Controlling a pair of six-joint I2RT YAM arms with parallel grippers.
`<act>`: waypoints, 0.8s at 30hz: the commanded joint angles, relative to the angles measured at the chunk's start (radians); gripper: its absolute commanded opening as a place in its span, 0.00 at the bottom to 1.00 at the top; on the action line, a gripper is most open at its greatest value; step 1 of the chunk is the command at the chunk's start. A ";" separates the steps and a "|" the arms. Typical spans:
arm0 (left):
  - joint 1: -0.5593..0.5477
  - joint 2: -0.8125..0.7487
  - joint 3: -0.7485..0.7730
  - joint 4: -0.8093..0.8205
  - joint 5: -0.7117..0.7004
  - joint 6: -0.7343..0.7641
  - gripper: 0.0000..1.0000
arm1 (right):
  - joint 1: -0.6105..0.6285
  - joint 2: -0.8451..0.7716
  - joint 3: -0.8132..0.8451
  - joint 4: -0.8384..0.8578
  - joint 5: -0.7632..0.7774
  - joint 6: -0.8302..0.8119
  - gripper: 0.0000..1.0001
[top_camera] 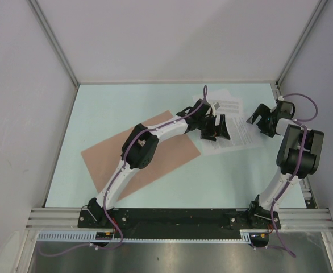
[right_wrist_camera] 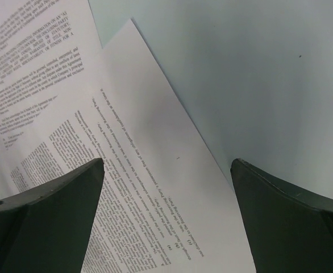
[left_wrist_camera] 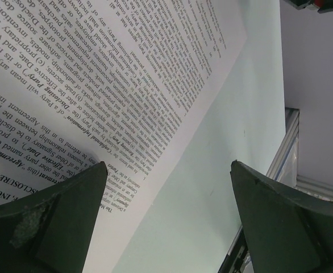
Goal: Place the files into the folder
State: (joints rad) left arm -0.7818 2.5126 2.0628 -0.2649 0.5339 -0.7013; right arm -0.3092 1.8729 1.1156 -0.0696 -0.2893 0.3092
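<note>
The left gripper's (left_wrist_camera: 167, 165) dark fingers (left_wrist_camera: 53, 227) fill the bottom of its wrist view. They are spread wide with nothing between them, one tip over the edge of a printed sheet and the other over bare table (top_camera: 155, 96). The files (top_camera: 239, 135) lie as a loose, overlapping fan of white sheets on the far right part of the table, mostly text side up, their corners askew. The left gripper hangs over their left edge; whether its tips touch the paper cannot be told. The right gripper (top_camera: 261, 119) hovers at the sheets' right edge, its jaws likewise wide apart and empty. Its wrist view shows one finger over a printed page and the other over the table. The folder (top_camera: 107, 156) lies flat on the left-centre of the table, turned at a slant, with the left arm (top_camera: 155, 133) stretched across above it. Its right corner comes right up to the sheets' near left corner; whether they touch cannot be told. Grey walls (top_camera: 155, 40) enclose the table on three sides.
</note>
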 commanded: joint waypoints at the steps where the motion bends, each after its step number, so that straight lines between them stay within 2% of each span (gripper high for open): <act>1: 0.018 0.046 0.020 -0.013 -0.048 -0.024 0.98 | 0.008 0.037 0.016 -0.194 0.049 -0.061 1.00; 6: 0.033 0.055 0.025 -0.008 -0.022 -0.029 0.98 | 0.059 0.039 -0.020 -0.240 -0.046 -0.058 1.00; 11: 0.046 0.080 0.049 -0.028 0.015 -0.009 0.99 | 0.070 -0.015 -0.085 -0.170 -0.178 0.007 1.00; 17: 0.053 0.084 0.048 -0.020 0.044 0.000 0.99 | 0.081 -0.121 -0.129 -0.142 -0.254 0.060 1.00; 20: 0.053 0.078 0.049 -0.020 0.057 0.008 0.98 | 0.067 -0.190 -0.186 -0.056 -0.312 0.129 1.00; 24: 0.052 0.063 0.033 -0.019 0.061 0.017 0.98 | 0.055 -0.259 -0.284 0.126 -0.337 0.334 1.00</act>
State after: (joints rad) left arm -0.7494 2.5530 2.1021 -0.2420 0.6250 -0.7242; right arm -0.2428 1.6970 0.8848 -0.0952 -0.5659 0.4442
